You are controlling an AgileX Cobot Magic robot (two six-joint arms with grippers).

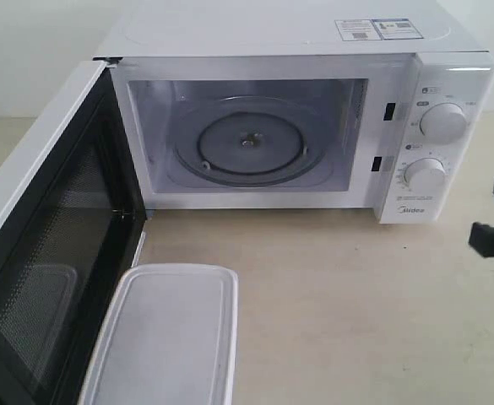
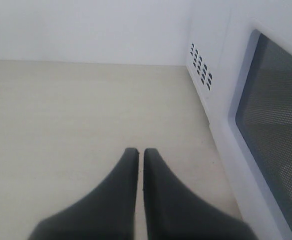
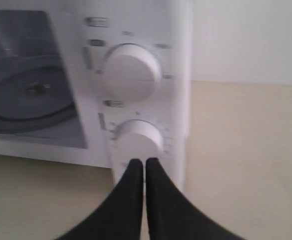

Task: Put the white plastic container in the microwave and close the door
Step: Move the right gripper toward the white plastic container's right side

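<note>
The white plastic container [image 1: 166,337] lies flat on the surface [image 1: 356,321] at the lower left of the exterior view, lid on, its near end cut off by the bottom edge of the frame. Its long axis runs up the picture toward the microwave [image 1: 280,34], so a short end faces the open cavity. The door [image 1: 52,253] is swung wide along the left side, black inner face showing, and the container sits just beside it. The glass turntable [image 1: 248,145] is bare.

The right gripper [image 1: 488,211] hangs at the far right edge of the exterior view, well apart from the container. Its jaws are pressed together on nothing and point at the lower dial [image 3: 138,137]. From there the container lies toward the lower left, with only bare surface between.

The left gripper [image 2: 141,151] is not seen in the exterior view. Its jaws are also together and empty, and its camera looks along the door's outer mesh window. The door therefore seems to stand between it and the container.

Judging by this, the right arm has the clearer path, and gripping across the container's short width looks the likelier hold.
</note>
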